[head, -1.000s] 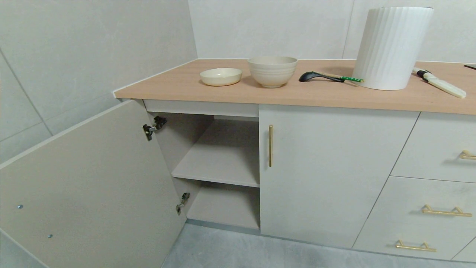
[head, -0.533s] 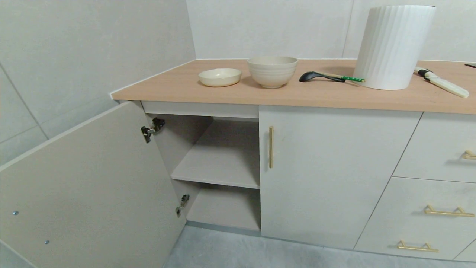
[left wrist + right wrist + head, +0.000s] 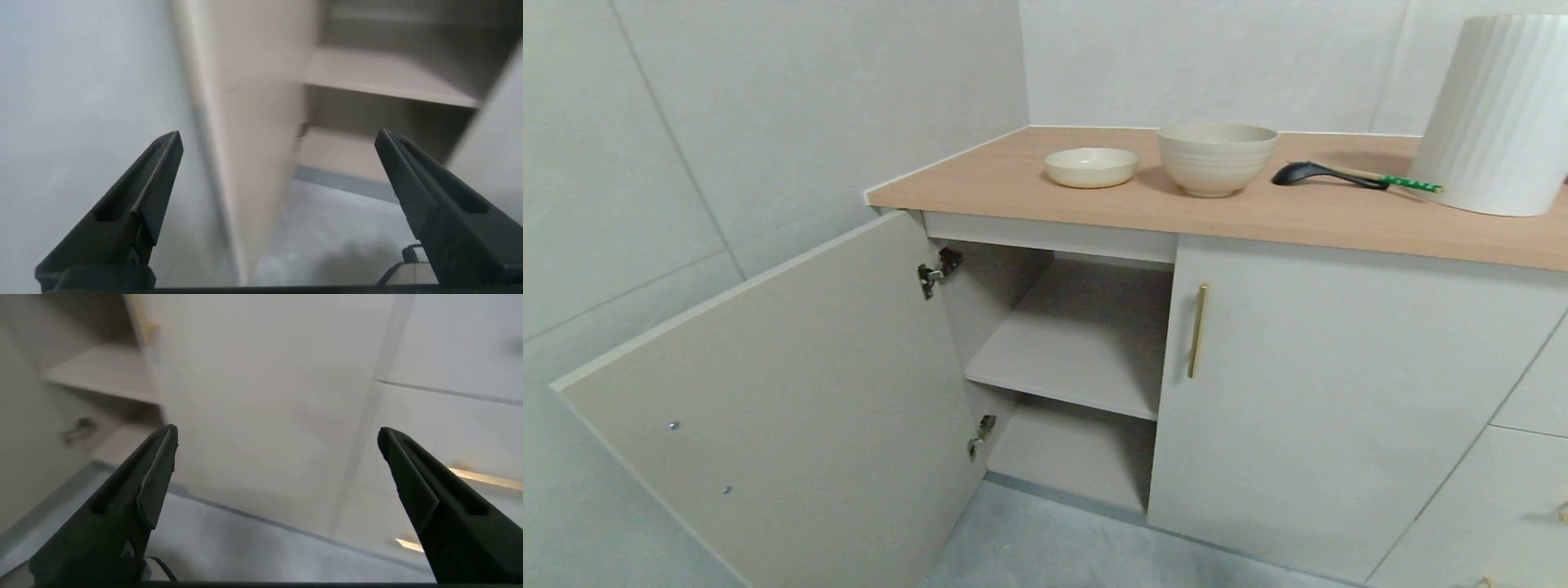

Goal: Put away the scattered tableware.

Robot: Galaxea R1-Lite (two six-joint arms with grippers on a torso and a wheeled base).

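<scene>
Several pieces of tableware lie on the far wooden countertop [image 3: 1013,184]: a shallow cream dish [image 3: 1091,167] at the left, a deep ribbed bowl [image 3: 1217,158] just beside it on the right, and further right a black ladle [image 3: 1327,174] and wooden chopsticks whose green-patterned ends reach toward a tall white ribbed container [image 3: 1499,114]. Below, the left cabinet door [image 3: 792,392] stands wide open, showing a shelf [image 3: 1078,351]. The right door [image 3: 1307,392] is closed. The left gripper [image 3: 278,140] – fingers spread wide, holding nothing – is low near the open door's edge. The right gripper [image 3: 276,433] is also wide apart and holds nothing, low before the closed cabinet front.
</scene>
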